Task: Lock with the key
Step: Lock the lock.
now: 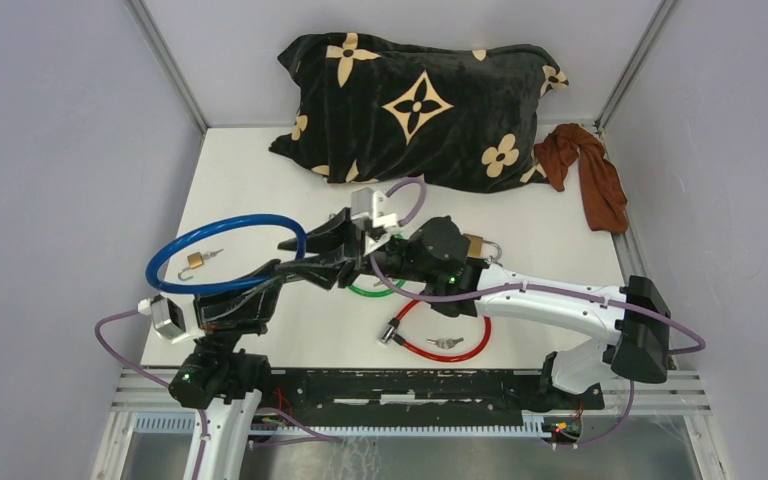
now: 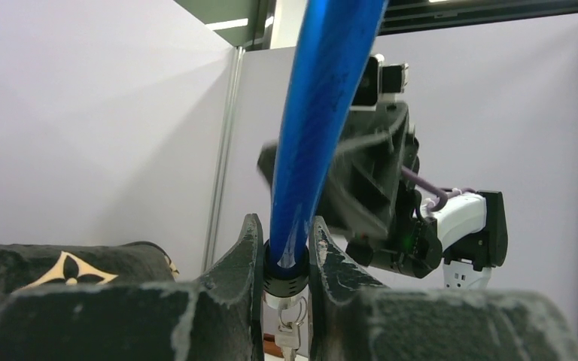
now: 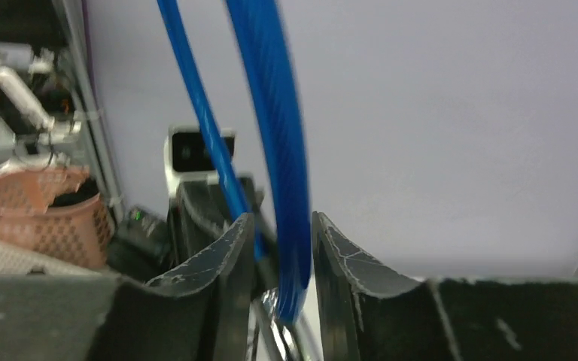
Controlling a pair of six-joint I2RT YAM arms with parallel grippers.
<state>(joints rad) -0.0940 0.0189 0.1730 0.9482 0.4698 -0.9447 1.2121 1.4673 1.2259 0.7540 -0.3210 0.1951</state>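
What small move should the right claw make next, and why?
Probably shift the right claw onto the small silver key hanging under the black end collar of the blue plastic-coated cable lock, then close. The left claw clamps that collar steady, while the right claw's jaws stand loose around the cable, gripping nothing.

Top view overhead, facing table; wrist views close, tilted upward, both sharing blue cable.

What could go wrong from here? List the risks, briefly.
1. The right claw stands loosely around the blue cable, which could slip out and swing.
2. The left claw pinches only the black collar at the cable's end; the key hanging below it could twist out of line.
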